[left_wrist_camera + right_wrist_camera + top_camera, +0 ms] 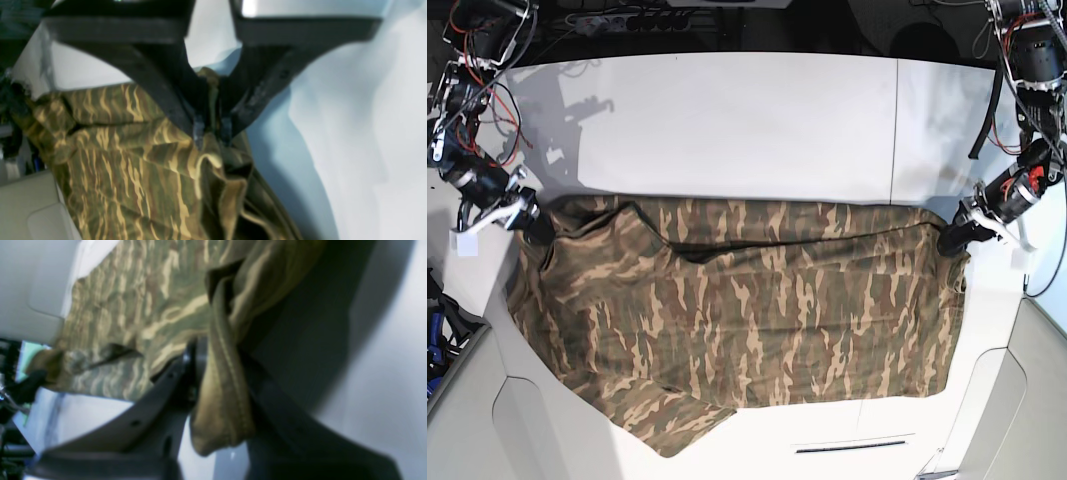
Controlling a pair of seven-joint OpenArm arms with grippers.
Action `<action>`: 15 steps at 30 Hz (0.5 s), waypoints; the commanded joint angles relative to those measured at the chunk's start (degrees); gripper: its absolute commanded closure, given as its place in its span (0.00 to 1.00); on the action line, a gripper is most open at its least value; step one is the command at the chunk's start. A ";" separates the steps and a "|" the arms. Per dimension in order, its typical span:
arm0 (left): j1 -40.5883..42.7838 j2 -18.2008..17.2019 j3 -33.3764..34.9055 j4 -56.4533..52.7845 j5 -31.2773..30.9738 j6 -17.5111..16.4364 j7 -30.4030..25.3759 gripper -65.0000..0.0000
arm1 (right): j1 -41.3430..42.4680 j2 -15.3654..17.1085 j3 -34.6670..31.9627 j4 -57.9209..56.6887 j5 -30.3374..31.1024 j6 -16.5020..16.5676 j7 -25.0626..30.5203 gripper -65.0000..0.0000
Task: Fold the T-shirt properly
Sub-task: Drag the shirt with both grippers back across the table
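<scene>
over the white table point(727, 110), both arms low at opposite edges, left fingers point(200, 133) and right fingers point(190, 366) pinching t-shirt point(747, 310)

Right tool point(218, 373) clamped on bunched T-shirt point(150, 310) hem above white table point(383, 390).

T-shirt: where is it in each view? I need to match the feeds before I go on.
Base: the T-shirt lies spread across the table's near half.
Left wrist: lower left, an edge pinched in the left gripper.
Right wrist: upper middle, a hem in the right gripper.
Shared landmark: the white table.
</scene>
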State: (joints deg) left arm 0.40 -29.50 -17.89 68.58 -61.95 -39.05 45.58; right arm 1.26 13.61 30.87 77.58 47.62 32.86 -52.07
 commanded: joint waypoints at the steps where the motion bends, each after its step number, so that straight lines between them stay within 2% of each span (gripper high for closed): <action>1: 0.00 -1.09 -0.68 2.27 -1.25 -0.95 -0.81 1.00 | -0.26 0.92 0.20 2.10 1.51 0.57 0.81 1.00; 10: 7.37 -1.09 -5.40 6.91 -1.01 -0.95 -0.72 1.00 | -8.46 0.83 1.86 7.69 5.07 0.59 0.26 1.00; 15: 12.33 -0.63 -8.20 7.54 -1.16 -0.95 -0.83 1.00 | -11.43 0.83 3.93 8.63 7.98 0.63 -2.05 1.00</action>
State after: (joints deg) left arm 12.91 -29.04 -25.61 75.07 -61.84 -39.07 45.34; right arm -10.46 13.50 34.37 85.19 54.11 33.04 -54.61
